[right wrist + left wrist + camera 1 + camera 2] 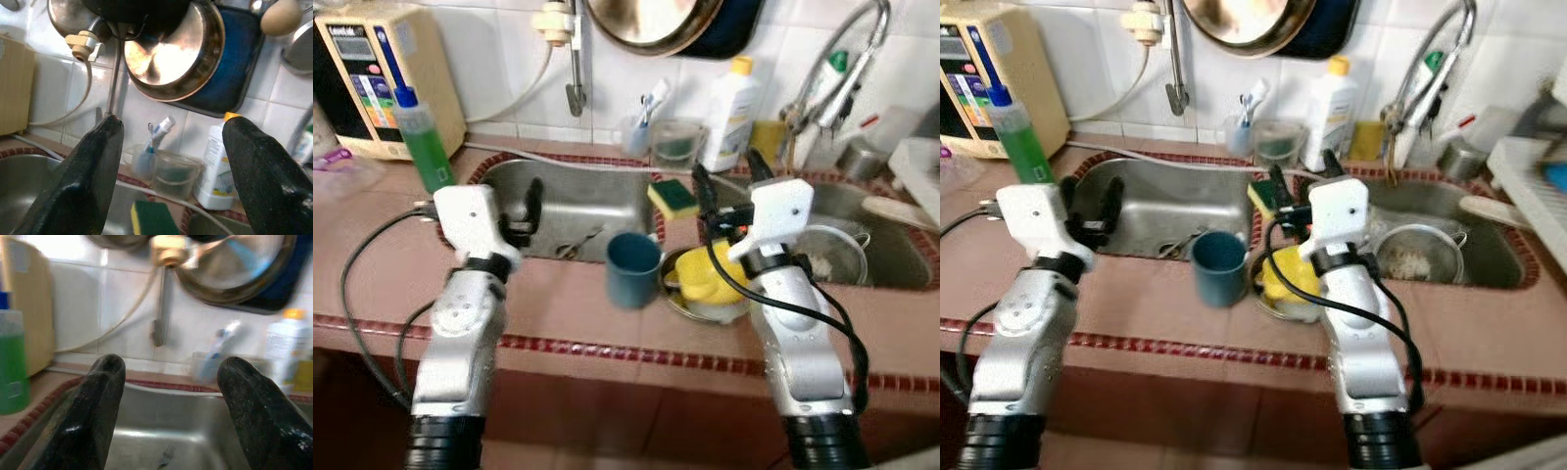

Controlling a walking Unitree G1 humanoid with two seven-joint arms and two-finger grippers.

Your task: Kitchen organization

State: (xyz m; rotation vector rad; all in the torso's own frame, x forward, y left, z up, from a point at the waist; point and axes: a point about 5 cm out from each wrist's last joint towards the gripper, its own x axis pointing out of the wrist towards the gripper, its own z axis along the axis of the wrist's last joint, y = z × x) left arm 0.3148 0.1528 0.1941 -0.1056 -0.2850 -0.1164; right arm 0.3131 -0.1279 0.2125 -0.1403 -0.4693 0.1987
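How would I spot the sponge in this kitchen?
Find the two steel sinks set into the brown tiled counter. On the ridge between them, behind the blue cup, lies the sponge: a flat block, yellow beneath and dark green on top, unlike the round dishes nearby.

Upright blue cup on counter, beside bowl of seemingly yellow items

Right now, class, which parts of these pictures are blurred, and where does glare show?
Left eye view: right edge smeared around the tap. Left wrist view: soft all over, the left hand open over the sink. Right wrist view: glare on the hanging pan, the right hand open.
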